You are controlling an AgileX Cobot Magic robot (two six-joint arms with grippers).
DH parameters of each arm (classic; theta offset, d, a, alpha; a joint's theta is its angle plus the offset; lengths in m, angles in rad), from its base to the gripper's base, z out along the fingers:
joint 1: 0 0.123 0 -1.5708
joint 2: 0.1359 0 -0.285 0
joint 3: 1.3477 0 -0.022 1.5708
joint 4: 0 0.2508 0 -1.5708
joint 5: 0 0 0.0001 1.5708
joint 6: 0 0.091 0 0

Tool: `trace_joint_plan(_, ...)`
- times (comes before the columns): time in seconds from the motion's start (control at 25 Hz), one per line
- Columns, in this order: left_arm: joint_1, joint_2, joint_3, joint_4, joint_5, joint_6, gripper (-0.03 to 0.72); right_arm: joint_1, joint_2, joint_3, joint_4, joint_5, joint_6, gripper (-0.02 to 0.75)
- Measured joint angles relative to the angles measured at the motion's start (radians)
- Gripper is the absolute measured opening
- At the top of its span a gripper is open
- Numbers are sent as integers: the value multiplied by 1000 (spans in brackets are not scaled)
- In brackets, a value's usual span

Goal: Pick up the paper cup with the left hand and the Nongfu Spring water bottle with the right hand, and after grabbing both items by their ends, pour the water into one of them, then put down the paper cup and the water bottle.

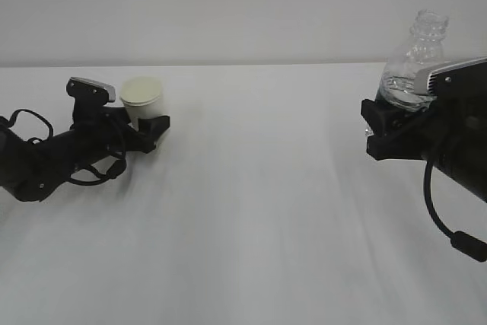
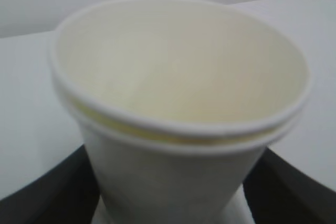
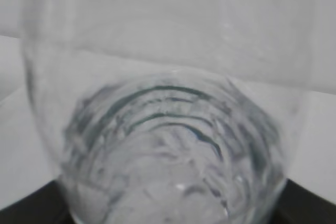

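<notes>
Right now your cup (image 1: pixel 142 99) stands upright on the table (image 1: pixel 259 211) at the left, and it sits between the fingers of your left hand (image 1: pixel 149 129). From the left wrist view the cup (image 2: pixel 178 103) fills the frame, its cream inside facing you, with a dark finger (image 2: pixel 58 190) low on either side of its lower wall. The fingers stand fairly wide, about the width of the cup's base; whether they press on the paper or only flank it, you cannot tell from these views. A second rolled rim shows just under the top one.

Your bottle (image 1: pixel 415 62) is at the right, tilted a little with its open neck up and leaning back toward the arm. Its lower part sits in your right hand (image 1: pixel 388 123), whose fingers are closed around it and hold it clear of the table. In the right wrist view the bottle (image 3: pixel 168 129) looms close, ribs showing through the plastic, and some water (image 3: pixel 157 182) lies in its bottom. Black finger edges show at both lower corners.

The two hands are well apart.
</notes>
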Motion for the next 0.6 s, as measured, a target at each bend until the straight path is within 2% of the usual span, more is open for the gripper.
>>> trace_joint_plan(0.4, -6, 17, -56, -4, 2, -2, 585, 0, 0, 6, -5, 15, -1, 447)
trace_joint_plan(0.6, -7, 17, -56, -4, 2, -9, 525, 0, 0, 6, -7, 22, -1, 447)
